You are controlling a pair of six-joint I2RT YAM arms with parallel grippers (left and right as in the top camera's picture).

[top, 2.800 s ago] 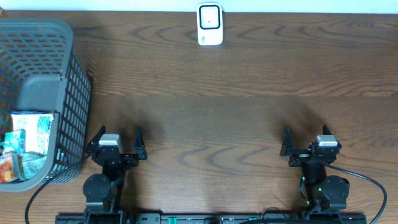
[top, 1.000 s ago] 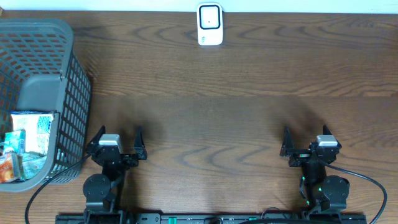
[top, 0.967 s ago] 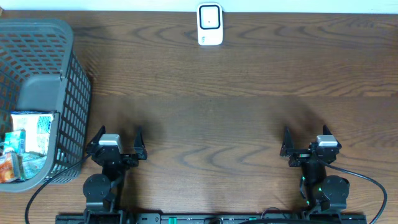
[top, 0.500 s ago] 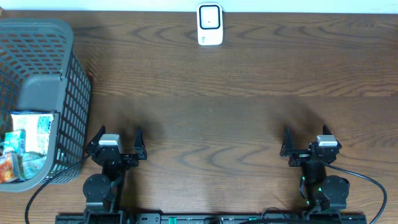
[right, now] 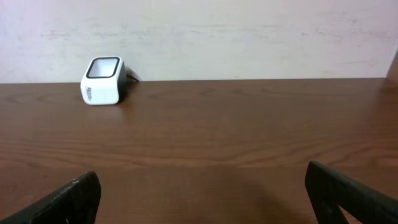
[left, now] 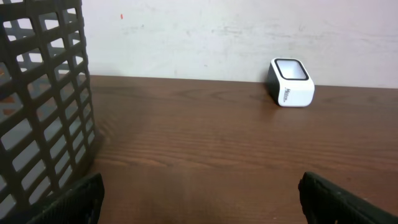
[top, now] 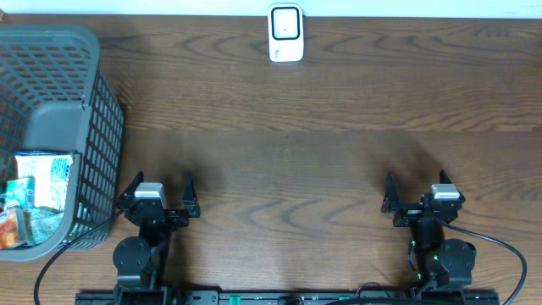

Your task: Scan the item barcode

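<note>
At the near edge of the tabletop, your two arms are parked side by side. The left gripper has its jaws spread wide with nothing between them, and the right gripper is the same, wide apart and empty.

Look just left of the left gripper: the grey mesh basket sits there, and the goods are down in its near end. You can make out a pale green-and-white packet on top and something orange beside it at the frame's edge. Which face carries the barcode is not readable from here.

The packet looks like a light, soft-sided pouch or carton, so expect it to flex and crinkle rather than resist. Take it across its narrow edges from above, gently, and keep the pads off the printed faces so the code stays open to view. The basket wall is tall, so you'll likely need a steep reach in and a straight lift out.

Far across the bare wood, against the back wall, the white scanner stands with its window facing up, well apart from everything else.

Compared with the earlier overhead views, nothing differs: both arms, the basket and the scanner sit exactly as they did.
</note>
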